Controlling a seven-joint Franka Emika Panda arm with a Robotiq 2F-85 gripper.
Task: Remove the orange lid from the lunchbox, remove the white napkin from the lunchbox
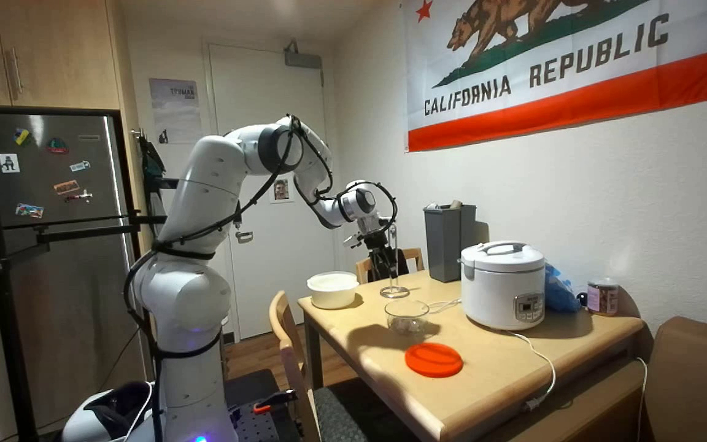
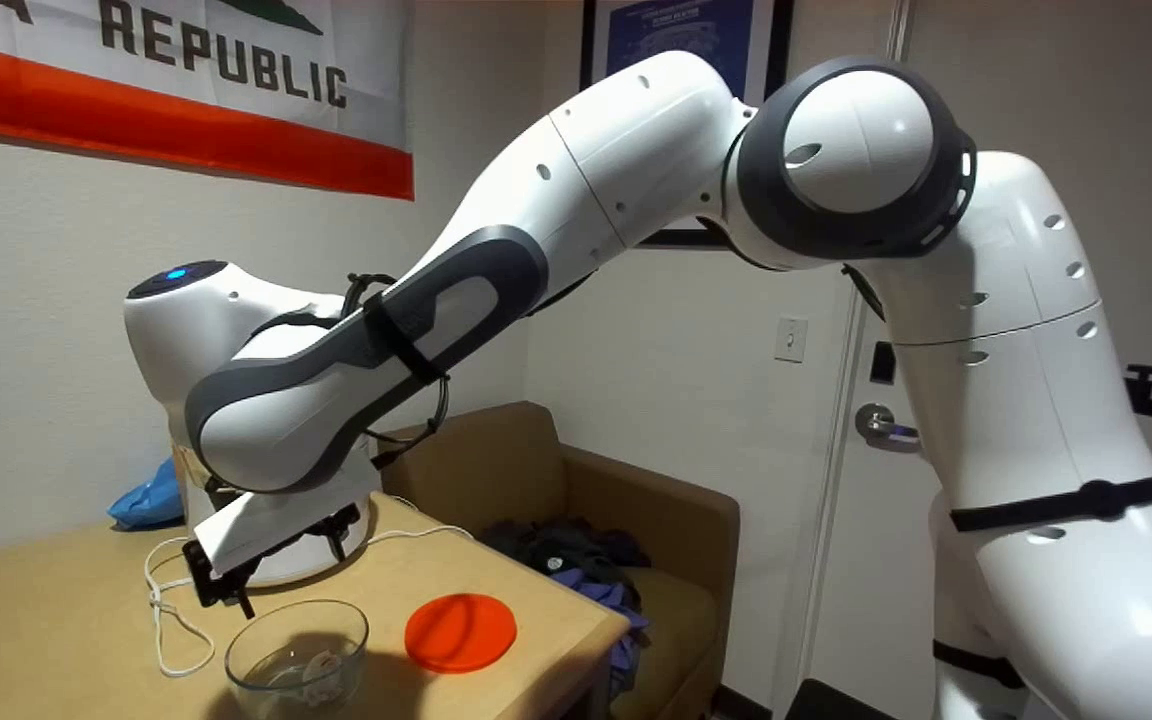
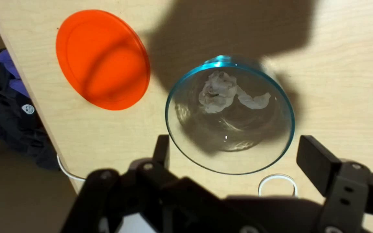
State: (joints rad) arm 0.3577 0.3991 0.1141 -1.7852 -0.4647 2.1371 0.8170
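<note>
The lunchbox is a round clear glass bowl, open at the top, upright on the table in both exterior views (image 1: 394,320) (image 2: 258,668) and in the wrist view (image 3: 238,158). The crumpled white napkin (image 3: 218,92) lies inside it, toward its far side in the wrist view, and also shows through the glass (image 2: 322,672). The orange lid lies flat on the table beside the lunchbox, apart from it (image 1: 434,360) (image 2: 461,633) (image 3: 104,61). My gripper (image 3: 239,152) is open and empty. Its fingers are above the table, spread wider than the lunchbox's near rim in the wrist view.
A white rice cooker (image 1: 501,288) stands on the table (image 1: 501,380) near the wall, with white cables (image 2: 176,625) beside it. A white bowl (image 1: 332,296), a metal stand (image 1: 395,291) and a grey bin (image 1: 443,245) stand on the same table. A chair (image 1: 292,356) is at the table's side.
</note>
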